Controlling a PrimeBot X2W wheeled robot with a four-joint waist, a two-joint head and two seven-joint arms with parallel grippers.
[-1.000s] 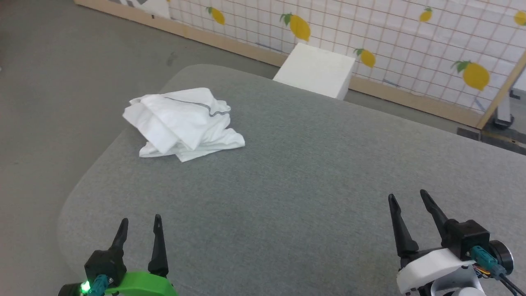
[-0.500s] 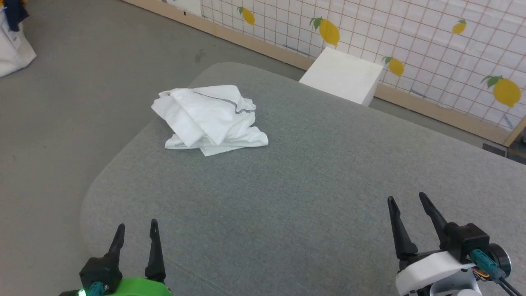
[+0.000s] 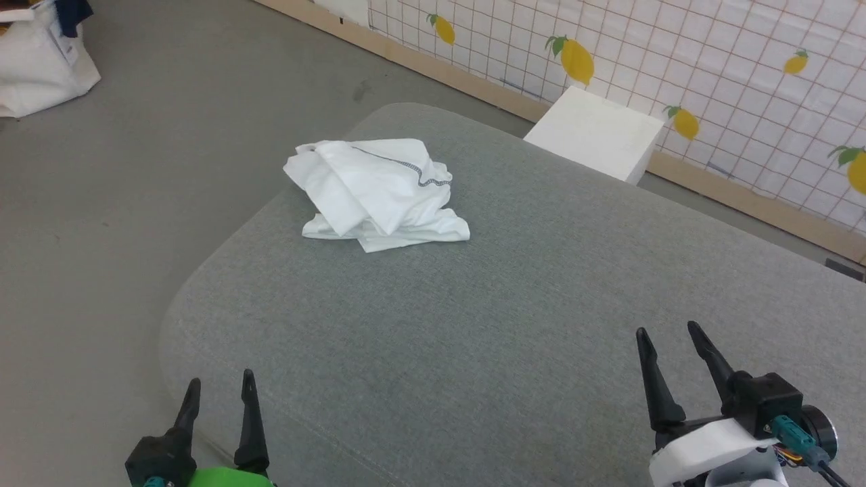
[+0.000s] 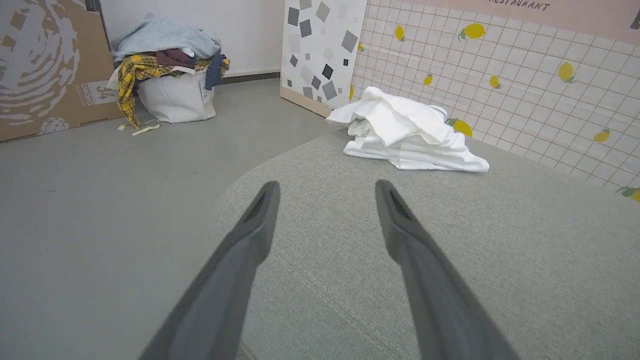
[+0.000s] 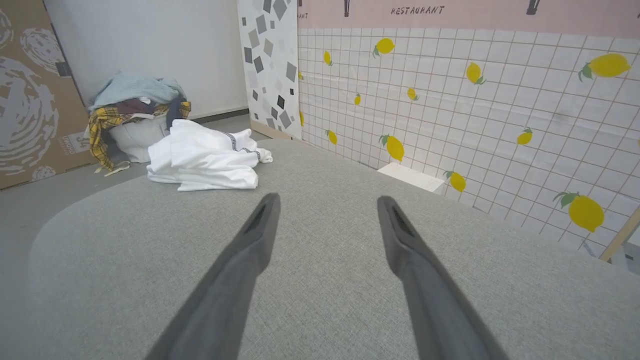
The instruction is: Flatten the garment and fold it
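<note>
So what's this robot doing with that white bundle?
The robot is meant to flatten and fold the garment, a white shirt lying crumpled near the far left corner of the grey padded table. Nothing holds it: the left gripper and right gripper both hover open and empty at the near side.

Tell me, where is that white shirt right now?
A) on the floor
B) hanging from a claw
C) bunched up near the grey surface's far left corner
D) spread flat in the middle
C: the garment lies heaped near the far left corner of the grey surface, apart from the left gripper and right gripper.
</note>
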